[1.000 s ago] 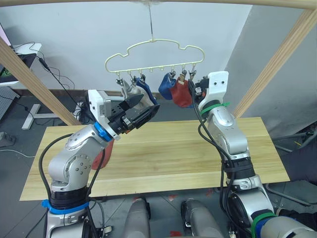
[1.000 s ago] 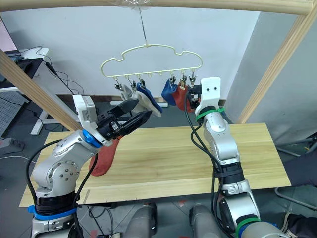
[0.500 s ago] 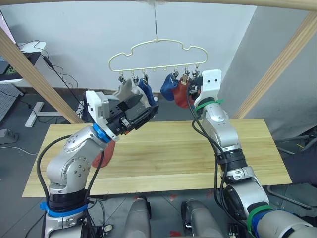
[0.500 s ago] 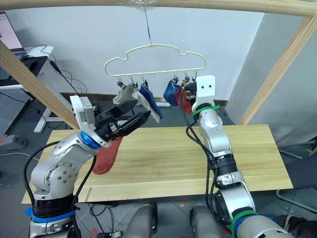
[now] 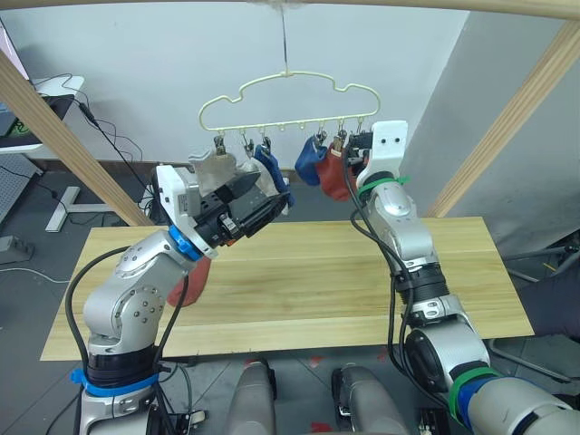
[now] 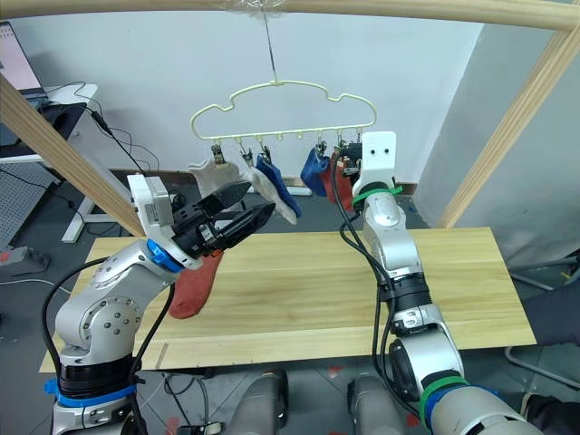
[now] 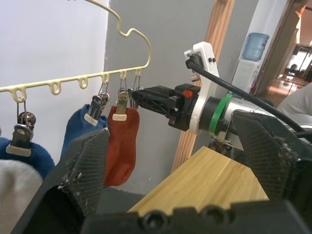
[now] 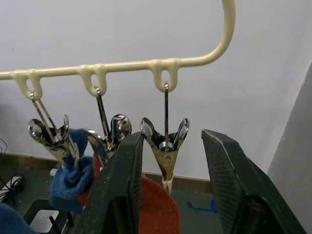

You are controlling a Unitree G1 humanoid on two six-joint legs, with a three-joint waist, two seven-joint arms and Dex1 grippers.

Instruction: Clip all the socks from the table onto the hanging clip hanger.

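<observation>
Up on the clip hanger point(image 5: 286, 93), which dangles by its hook from the wooden pole point(image 5: 362, 4) overhead, there are socks pegged along the row of clips: a light grey sock point(image 5: 214, 169) at the robot's left end, a second grey one point(image 6: 268, 192) just beside it, then a blue sock point(image 5: 269, 166), a gap of bare clips, another blue sock point(image 5: 309, 162), and a rust-red sock point(image 5: 334, 175) toward the right end. One more rust-red sock point(image 6: 193, 286) lies on the light wooden worktop point(image 5: 308, 281), near its left edge, partly hidden behind the left arm. The left claw point(image 5: 256, 205) is raised in front of the grey and blue socks on the left, its two black fingers spread apart and holding nothing; in its wrist view the fingers frame the red sock and the right arm beyond. And the right claw point(image 8: 170, 180) is up at the hanger's right end, fingers apart, the last clip point(image 8: 165, 146) hanging between them, just beside the red sock. That clip looks bare; the red sock point(image 8: 158, 204) shows below it, hanging from the neighbouring clip. Behind it all, a pale wall point(image 5: 163, 54), slanted wooden frame posts point(image 5: 512, 100) on both sides, and cables point(image 5: 100, 136) trailing down to the left.
</observation>
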